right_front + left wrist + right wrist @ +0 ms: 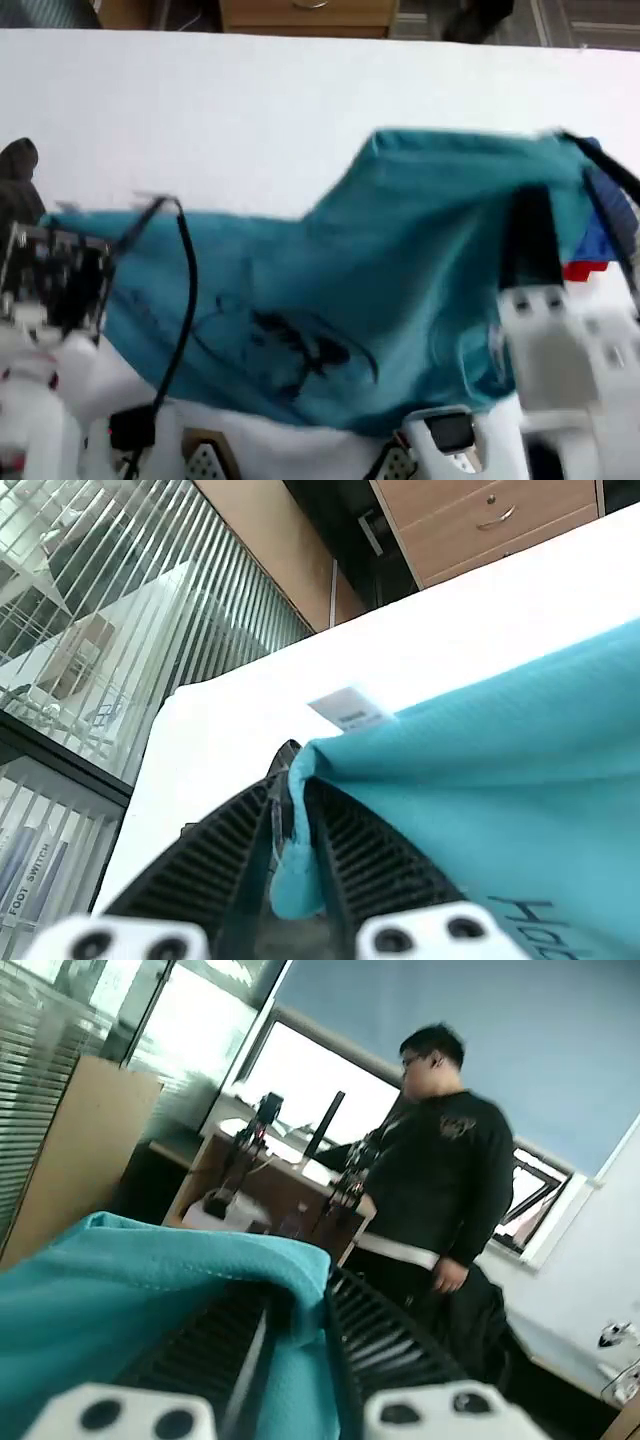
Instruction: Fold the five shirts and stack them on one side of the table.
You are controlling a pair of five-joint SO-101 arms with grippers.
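A teal shirt [380,270] with a black print hangs stretched above the white table [200,110], held between both arms. My left gripper [295,790] is shut on one edge of the teal shirt [500,810], beside a white label [350,712]; in the high view it sits at the left [70,225]. My right gripper [300,1310] is shut on a fold of the teal shirt [120,1280], and appears as the black fingers at the right [530,200]. The table beneath the cloth is partly hidden.
Blue cloth [600,235] and red cloth [585,268] lie at the table's right edge, partly behind the right arm. A black cable [185,300] loops down from the left arm. A wooden drawer cabinet [480,530] stands beyond the far edge.
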